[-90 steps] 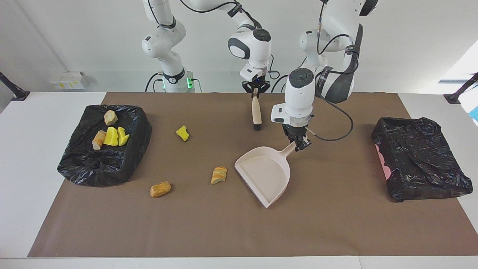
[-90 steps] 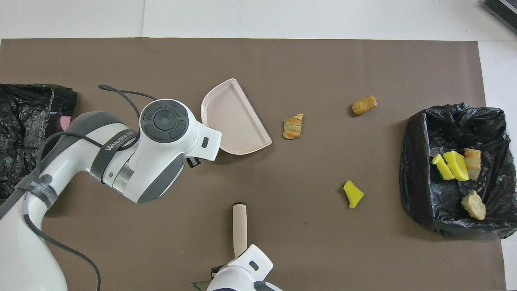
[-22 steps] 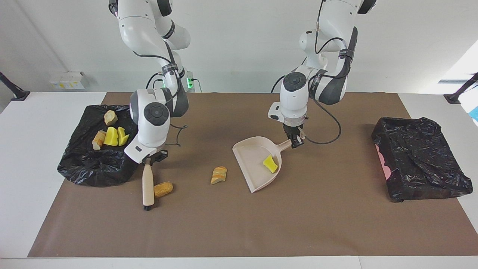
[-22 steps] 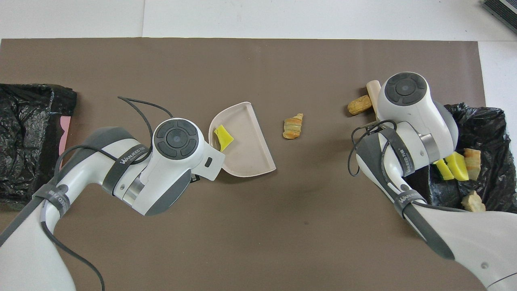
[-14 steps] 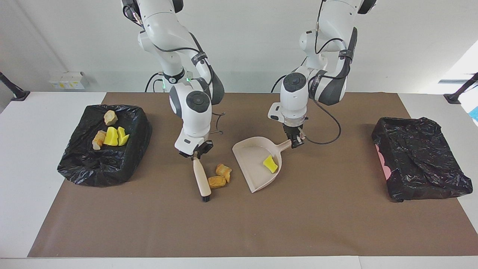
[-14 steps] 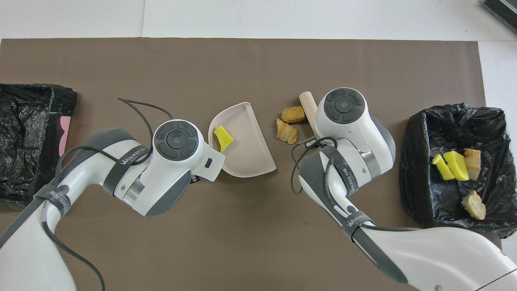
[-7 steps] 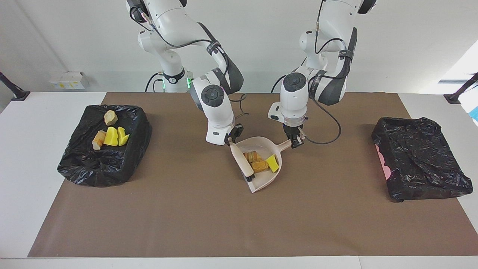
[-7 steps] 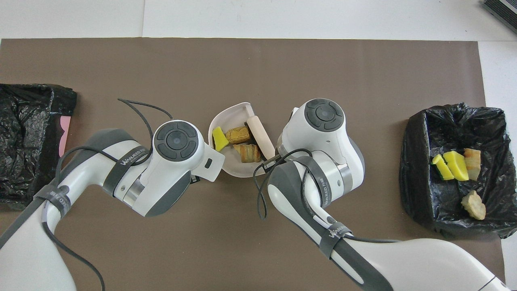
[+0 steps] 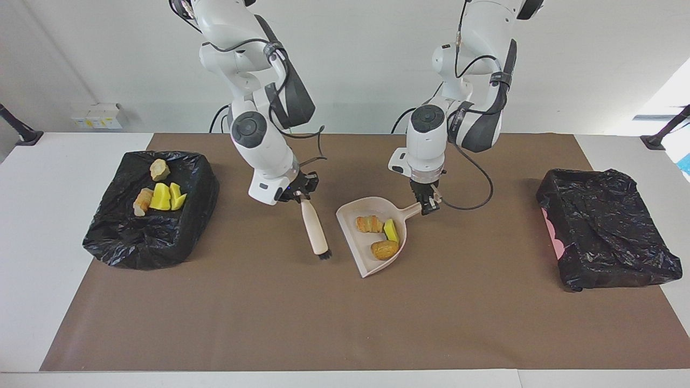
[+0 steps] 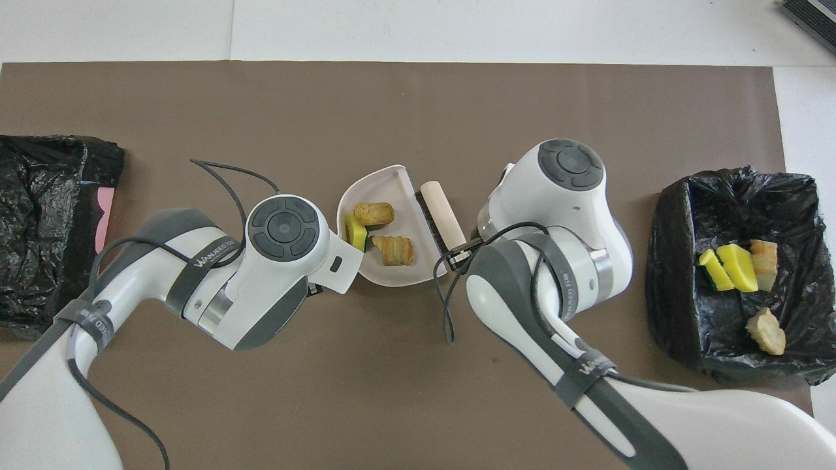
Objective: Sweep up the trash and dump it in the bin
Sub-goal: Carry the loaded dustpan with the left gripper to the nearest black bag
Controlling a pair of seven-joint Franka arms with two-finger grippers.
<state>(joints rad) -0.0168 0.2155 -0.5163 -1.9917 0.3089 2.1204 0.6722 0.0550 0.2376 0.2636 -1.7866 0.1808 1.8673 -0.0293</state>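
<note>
Trash [image 9: 377, 234]: 3 bits in dustpan [image 9: 366, 264], 4 in bin [image 9: 108, 237]; fingers grip brush [image 9: 314, 231], pan.

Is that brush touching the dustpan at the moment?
Apart. In the facing view a strip of brown mat shows between the brush bristles and the dustpan rim; the overhead view only makes them look adjacent.

Table [image 9: 32, 242] with brown mat [image 9: 345, 323], two bag-lined bins [image 9: 148, 237].
</note>
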